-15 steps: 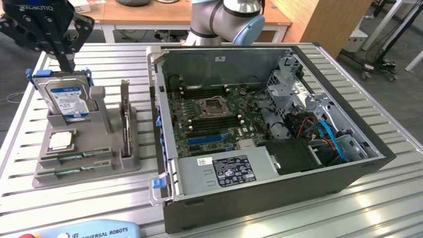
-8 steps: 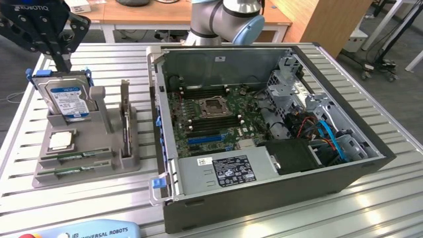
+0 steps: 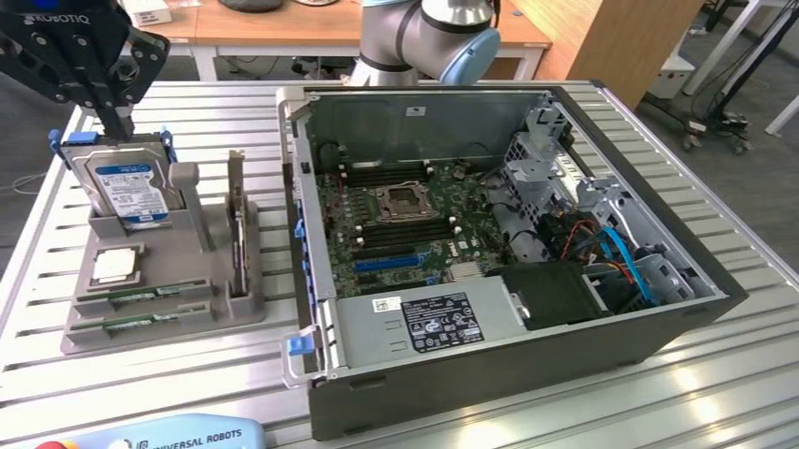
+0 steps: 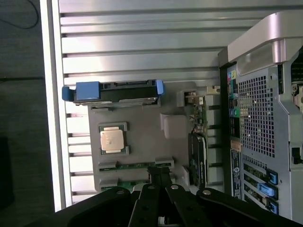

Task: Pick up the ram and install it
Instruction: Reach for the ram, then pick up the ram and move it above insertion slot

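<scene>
Two ram sticks, slim green boards, lie in slots at the near end of a grey holder [image 3: 187, 318]: one ram [image 3: 148, 296] and a second [image 3: 140, 322] beside it. In the wrist view they are the ram [image 4: 132, 166] and the other stick [image 4: 118, 183]. My gripper [image 3: 123, 131] hangs high over the holder, towards the ram slots, shut with nothing in it. Seen from the wrist, the gripper [image 4: 160, 171] has its closed fingertips over the end of the ram slots. The open computer case [image 3: 500, 215] lies to the exterior view's right, motherboard [image 3: 399, 210] exposed.
The holder also carries a square silver processor [image 3: 112, 265], the blue-labelled hard drive [image 4: 113, 91] and an upright card [image 3: 235, 224]. Everything rests on a slatted aluminium table [image 3: 699, 393]. A teach pendant [image 3: 163, 435] lies at the near edge. The case's tall walls stand beside the holder.
</scene>
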Robot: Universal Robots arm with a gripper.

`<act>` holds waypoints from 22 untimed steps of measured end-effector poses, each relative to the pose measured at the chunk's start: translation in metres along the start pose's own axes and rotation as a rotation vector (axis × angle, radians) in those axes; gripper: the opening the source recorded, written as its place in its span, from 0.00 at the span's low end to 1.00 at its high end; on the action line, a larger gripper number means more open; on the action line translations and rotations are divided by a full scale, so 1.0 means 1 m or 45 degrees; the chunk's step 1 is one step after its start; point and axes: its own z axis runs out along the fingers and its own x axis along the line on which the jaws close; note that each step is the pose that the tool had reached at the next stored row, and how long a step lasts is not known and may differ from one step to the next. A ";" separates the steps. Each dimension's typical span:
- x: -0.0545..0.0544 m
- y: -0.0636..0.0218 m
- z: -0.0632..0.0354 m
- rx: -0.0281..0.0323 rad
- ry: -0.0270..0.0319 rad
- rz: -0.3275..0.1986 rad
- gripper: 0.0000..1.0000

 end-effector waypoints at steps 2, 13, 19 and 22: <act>0.000 -0.0026 0.0000 -0.0001 -0.0001 0.000 0.10; -0.001 -0.0143 -0.0006 0.0000 0.0000 0.000 0.10; -0.001 -0.0144 -0.0006 -0.0001 0.0000 0.000 0.10; -0.001 -0.0144 -0.0006 0.0000 0.0000 0.000 0.10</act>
